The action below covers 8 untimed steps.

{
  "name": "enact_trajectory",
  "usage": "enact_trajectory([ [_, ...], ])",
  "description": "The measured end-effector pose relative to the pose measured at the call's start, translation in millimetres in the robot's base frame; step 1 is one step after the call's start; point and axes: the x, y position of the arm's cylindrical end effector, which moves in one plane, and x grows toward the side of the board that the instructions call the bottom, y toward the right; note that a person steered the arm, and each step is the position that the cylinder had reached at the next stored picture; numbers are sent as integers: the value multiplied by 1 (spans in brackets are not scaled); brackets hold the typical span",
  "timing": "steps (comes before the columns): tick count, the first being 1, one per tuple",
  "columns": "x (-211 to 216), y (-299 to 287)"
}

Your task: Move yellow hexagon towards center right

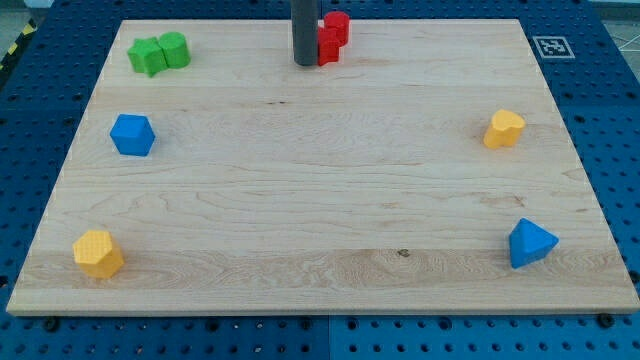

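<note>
We see a pale wooden board (pixel 320 190) with visible grain lying on a blue perforated metal table (pixel 30 120), whose rows of round holes show on every side of the board. A small black-and-white square marker (pixel 553 46) sits on the table just off the board's upper right corner, and a strip of yellow-and-black tape (pixel 15 45) shows at the upper left edge of the frame. Our dark grey rod comes down at the top centre, and my tip (pixel 305 64) rests on the board, touching or almost touching the left side of the red block (pixel 332 38), whose shape we cannot make out. There are no fingers to report, only the rod. The yellow hexagon block (pixel 98 253) lies in the lower left of the frame, well apart from the tip. A second yellow block (pixel 504 129) sits at centre right. A blue faceted block (pixel 132 135) is at centre left, a blue triangular block (pixel 530 243) at lower right, and a green block (pixel 158 53) at upper left.
</note>
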Motion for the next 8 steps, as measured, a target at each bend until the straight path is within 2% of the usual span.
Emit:
enact_trajectory([
  [2,-10,0],
  [3,1,0],
  [5,100,15],
  [7,153,4],
  [8,184,-33],
])
